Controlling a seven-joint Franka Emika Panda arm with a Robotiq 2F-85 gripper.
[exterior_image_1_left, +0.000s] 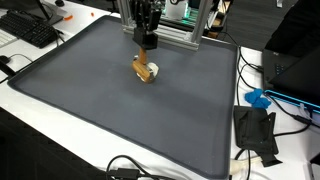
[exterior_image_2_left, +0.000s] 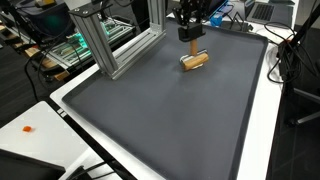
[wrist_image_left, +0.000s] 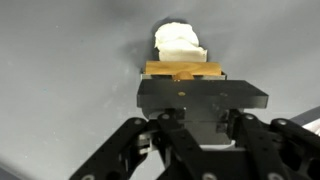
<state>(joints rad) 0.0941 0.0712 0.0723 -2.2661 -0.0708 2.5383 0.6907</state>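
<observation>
Your gripper (exterior_image_2_left: 187, 33) is clenched on the wooden handle of a roller, held clear of the surface at the far end of the dark grey mat (exterior_image_1_left: 100, 110), with the black fingers pointing straight down in both exterior views. In the wrist view the roller's wooden cylinder (wrist_image_left: 183, 70) sits crosswise at the front edge of the gripper's black body, and the fingertips themselves are hidden behind that body. Just below the handle, lying on the mat, is a piece of white dough with the roller's wooden cylinder on it. In an exterior view the cylinder lies on its side with the white dough showing beside it, and the wrist view shows the dough as a rounded lump just past the cylinder, casting a soft shadow. The exterior views show no gap between handle and cylinder. Behind the arm an aluminium frame (exterior_image_2_left: 105, 45) stands along the mat's edge. Out on the white table (exterior_image_1_left: 25, 85) lie a black keyboard (exterior_image_1_left: 30, 30), a blue object (exterior_image_1_left: 258, 99) and a black folded item (exterior_image_1_left: 255, 132) beside the mat's corner, with dark cables (exterior_image_1_left: 130, 168) trailing at the near edge.
</observation>
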